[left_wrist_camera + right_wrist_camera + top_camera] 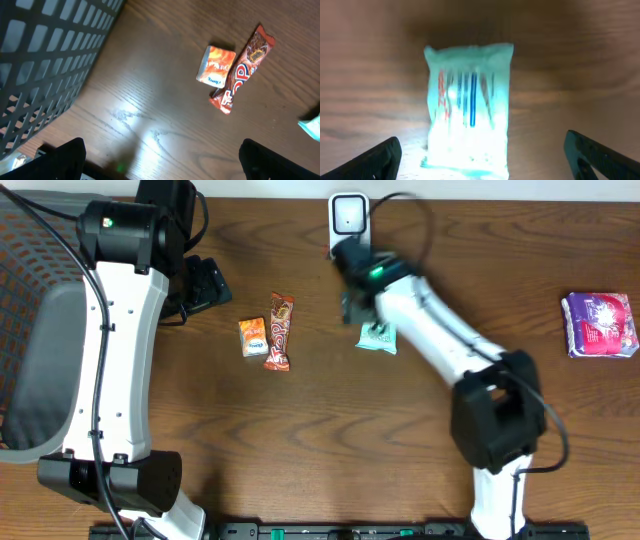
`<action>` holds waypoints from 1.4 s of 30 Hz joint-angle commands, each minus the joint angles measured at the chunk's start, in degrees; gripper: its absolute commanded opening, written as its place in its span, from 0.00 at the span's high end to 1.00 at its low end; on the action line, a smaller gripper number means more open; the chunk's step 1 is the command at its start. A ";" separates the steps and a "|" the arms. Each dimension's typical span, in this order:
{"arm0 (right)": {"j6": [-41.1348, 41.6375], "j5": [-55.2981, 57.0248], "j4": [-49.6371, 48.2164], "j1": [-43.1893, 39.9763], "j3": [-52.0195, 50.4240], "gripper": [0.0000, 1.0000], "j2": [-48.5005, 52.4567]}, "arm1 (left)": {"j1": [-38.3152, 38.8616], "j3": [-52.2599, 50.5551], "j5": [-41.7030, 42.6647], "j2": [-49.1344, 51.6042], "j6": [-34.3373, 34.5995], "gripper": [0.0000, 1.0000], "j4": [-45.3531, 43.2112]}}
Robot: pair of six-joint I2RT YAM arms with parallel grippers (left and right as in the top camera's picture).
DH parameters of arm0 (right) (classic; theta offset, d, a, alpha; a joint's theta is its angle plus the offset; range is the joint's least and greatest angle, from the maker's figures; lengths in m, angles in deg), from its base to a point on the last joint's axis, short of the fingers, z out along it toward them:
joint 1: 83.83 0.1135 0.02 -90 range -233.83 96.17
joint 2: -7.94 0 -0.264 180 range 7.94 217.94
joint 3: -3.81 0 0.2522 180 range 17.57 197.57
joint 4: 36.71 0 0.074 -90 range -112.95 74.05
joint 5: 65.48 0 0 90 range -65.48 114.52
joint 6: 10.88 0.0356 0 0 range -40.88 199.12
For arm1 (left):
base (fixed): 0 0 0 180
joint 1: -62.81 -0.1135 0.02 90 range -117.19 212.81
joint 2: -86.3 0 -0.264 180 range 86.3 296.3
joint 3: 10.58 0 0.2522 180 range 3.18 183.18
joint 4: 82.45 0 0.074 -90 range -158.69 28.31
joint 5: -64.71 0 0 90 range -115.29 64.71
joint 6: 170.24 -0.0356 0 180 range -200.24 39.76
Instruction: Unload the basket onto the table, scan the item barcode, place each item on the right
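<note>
**Grippers both spread; teal packet lies loose below the scanner**

Left gripper [161,155] hangs over the left part of the table [300,440] with its fingers wide apart and nothing between them. It sits beside the grey mesh basket [45,65], probably parked there to leave the middle free. Right of it lie a small orange sachet [253,337] and a red-brown chocolate bar [280,332], touching or very nearly so. The bar's long axis runs roughly from the far edge toward the near edge.

Further right, the right gripper [481,149] hovers straight above the teal packet [468,110]. Its fingertips [380,157] stand well out to either side and touch nothing. The packet lies flat on the wood, just on the near side of the white scanner [347,218], which stands at the far edge. In the overhead view the arm hides part of the packet.

From the wrist camera the packet's long axis points away from the gripper, up the frame. Dark and red stripes that look like a barcode run along that axis on the face turned upward. Glare washes out the lower half, so the print cannot be read. With the stripes facing up rather than toward the scanner, the packet probably needs lifting and tilting to be read.

Far right, a purple pack [600,324] lies well apart from everything else.
</note>
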 commanded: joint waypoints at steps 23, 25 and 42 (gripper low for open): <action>3.08 -50.42 -42.56 -19.08 -37.03 0.62 -0.74 | -0.02 0.22 -0.31 -0.09 0.07 0.02 3.04; 3.08 -50.45 -43.10 -18.86 -37.07 0.98 -0.74 | -0.02 0.22 -0.31 -0.09 0.07 0.02 3.04; 16.85 -46.27 -60.33 -15.04 -15.08 0.99 -2.14 | -0.02 0.22 -0.31 -0.09 0.07 0.02 3.04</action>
